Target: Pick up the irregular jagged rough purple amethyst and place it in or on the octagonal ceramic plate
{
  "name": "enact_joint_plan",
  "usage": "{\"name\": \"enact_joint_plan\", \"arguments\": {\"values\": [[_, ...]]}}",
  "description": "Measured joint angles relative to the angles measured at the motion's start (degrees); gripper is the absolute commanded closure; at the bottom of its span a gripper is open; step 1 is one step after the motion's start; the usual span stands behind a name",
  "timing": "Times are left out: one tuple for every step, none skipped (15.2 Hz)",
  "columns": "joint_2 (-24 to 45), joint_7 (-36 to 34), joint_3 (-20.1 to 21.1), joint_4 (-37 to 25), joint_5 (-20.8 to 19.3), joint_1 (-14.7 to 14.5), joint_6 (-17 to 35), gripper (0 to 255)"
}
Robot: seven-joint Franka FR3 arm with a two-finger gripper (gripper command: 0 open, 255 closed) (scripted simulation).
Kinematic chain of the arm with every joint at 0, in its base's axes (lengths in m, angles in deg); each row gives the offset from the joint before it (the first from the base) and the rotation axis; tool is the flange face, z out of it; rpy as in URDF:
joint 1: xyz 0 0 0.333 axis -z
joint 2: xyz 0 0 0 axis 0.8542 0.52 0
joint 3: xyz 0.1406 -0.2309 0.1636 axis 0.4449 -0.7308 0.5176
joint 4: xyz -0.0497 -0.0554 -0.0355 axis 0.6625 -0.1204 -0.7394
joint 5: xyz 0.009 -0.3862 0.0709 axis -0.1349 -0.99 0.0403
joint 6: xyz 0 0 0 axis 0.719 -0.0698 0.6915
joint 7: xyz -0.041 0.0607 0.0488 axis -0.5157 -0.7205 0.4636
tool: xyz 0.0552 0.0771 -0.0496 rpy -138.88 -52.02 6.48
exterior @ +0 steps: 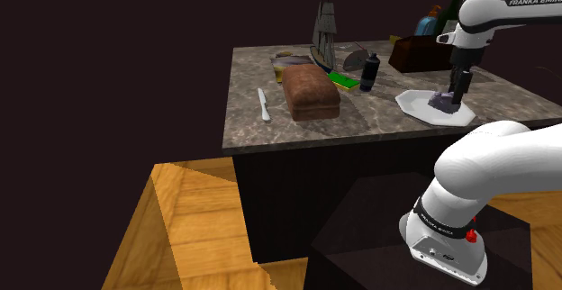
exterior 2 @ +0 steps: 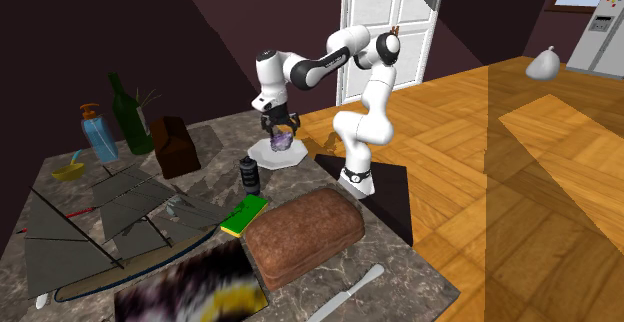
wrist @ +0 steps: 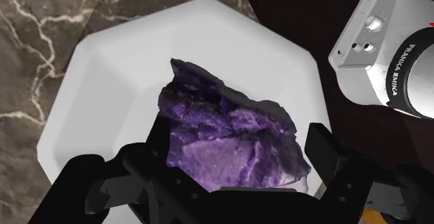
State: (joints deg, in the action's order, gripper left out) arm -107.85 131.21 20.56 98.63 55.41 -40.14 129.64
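The jagged purple amethyst [wrist: 229, 139] lies on the white octagonal plate [wrist: 104, 83], toward the side nearest the arm's base. My black gripper [wrist: 233, 149] hangs just over it, one finger on each side of the stone, standing apart and open. In the shoulder view the plate [exterior: 414, 104] sits near the table's right front corner with the amethyst [exterior: 441, 105] on it, under the gripper [exterior: 452, 97]. The second exterior view shows the stone [exterior 2: 281, 141] on the plate [exterior 2: 262, 155] below the gripper [exterior 2: 280, 130].
On the marble table stand a brown bread loaf [exterior: 312, 93], a knife [exterior: 264, 104], a black bottle [exterior: 368, 72], a green sponge [exterior: 343, 79], a model ship [exterior: 325, 31] and a brown box [exterior: 419, 54]. The table edge runs close beside the plate.
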Motion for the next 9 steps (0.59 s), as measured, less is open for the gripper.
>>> {"name": "enact_joint_plan", "arguments": {"values": [[0.37, 0.03, -0.14, -0.27, 0.06, -0.19, 0.09, 0], [0.74, 0.15, 0.09, -1.24, 0.45, -0.49, -0.52, 0], [1.23, 0.49, 0.60, -3.11, 1.11, -0.90, -1.83, 0], [1.47, 0.59, 1.41, -4.79, 1.89, -1.23, -3.30, 0], [1.17, 0.49, 2.37, -5.69, 2.51, -1.26, -4.65, 0], [1.60, 0.58, 2.52, -6.57, 2.82, -1.53, -5.09, 0], [1.75, 0.62, 2.65, -6.99, 3.00, -1.65, -5.39, 0], [1.89, 0.65, 2.72, -7.31, 3.12, -1.74, -5.57, 0], [2.01, 0.69, 2.71, -7.52, 3.17, -1.81, -5.65, 0]]}}
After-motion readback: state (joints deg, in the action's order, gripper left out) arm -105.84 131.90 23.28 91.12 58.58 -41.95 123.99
